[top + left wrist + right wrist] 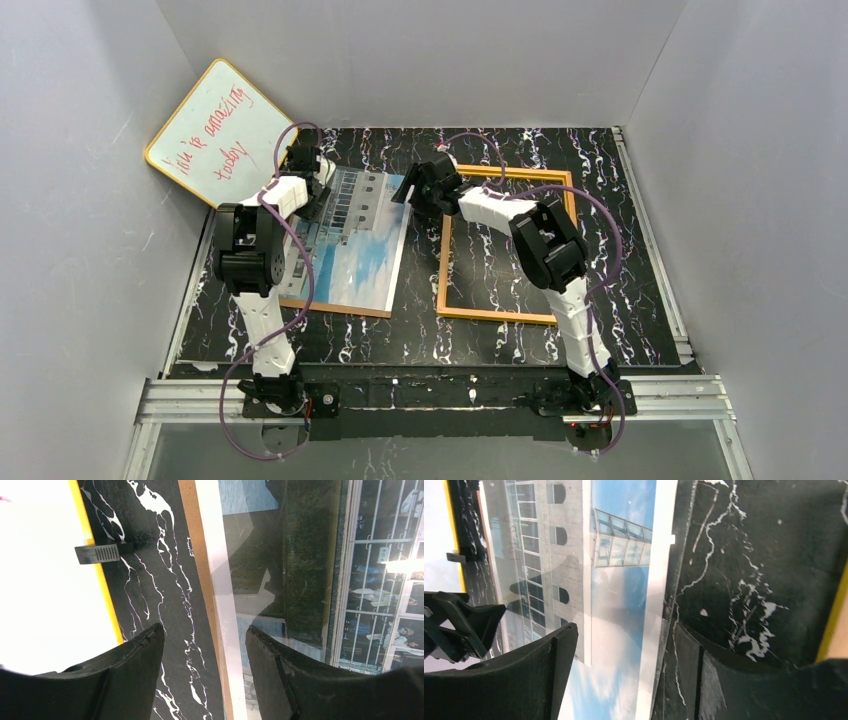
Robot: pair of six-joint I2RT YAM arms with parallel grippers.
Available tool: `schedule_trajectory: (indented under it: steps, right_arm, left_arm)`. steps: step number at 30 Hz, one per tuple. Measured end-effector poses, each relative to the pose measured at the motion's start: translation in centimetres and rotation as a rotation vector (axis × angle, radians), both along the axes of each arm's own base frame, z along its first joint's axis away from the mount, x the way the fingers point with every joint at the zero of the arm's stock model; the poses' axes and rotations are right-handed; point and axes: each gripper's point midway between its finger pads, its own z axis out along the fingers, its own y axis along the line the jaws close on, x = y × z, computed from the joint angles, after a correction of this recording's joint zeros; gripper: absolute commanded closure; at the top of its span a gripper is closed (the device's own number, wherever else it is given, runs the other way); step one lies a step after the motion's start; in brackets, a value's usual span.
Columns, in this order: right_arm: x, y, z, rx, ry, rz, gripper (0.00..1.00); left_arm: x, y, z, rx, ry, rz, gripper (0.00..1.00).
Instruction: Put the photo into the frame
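we see the photo (365, 250) lying flat on a brown backing board (196, 545), left of the frame (495, 316) and apart from it on the marbled table (640, 270). our left gripper (205, 632) gapes empty astride the photo's far left edge. the right gripper (624, 630) gapes empty astride its far right edge, between photo and frame. a whiteboard (215, 130) leans just beside the left gripper.

Building photo (362, 250) lying flat, orange frame (497, 314) beside

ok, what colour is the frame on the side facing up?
Orange-brown; the frame shows best in the top external view.
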Motion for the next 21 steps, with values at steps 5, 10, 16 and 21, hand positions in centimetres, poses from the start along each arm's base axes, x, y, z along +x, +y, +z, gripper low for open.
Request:
schedule_trajectory:
  steps: [5,10,16,21]
  right_arm:
    - [0.5,0.9,0.1,0.036,0.005,0.007,0.22]
    - [0.6,1.0,0.2,0.06,0.011,0.021,0.24]
    - [0.5,1.3,0.3,0.08,0.004,0.063,0.28]
    - [0.3,1.4,0.2,0.073,-0.016,0.102,0.3]
  left_arm:
    - [0.0,-0.1,0.0,0.011,-0.007,-0.02,0.4]
    - [0.0,0.0,-0.1,0.025,-0.007,-0.042,0.41]
    - [-0.1,0.2,-0.1,0.048,0.001,-0.059,0.41]
    - [-0.3,0.4,-0.2,0.069,0.013,-0.079,0.41]
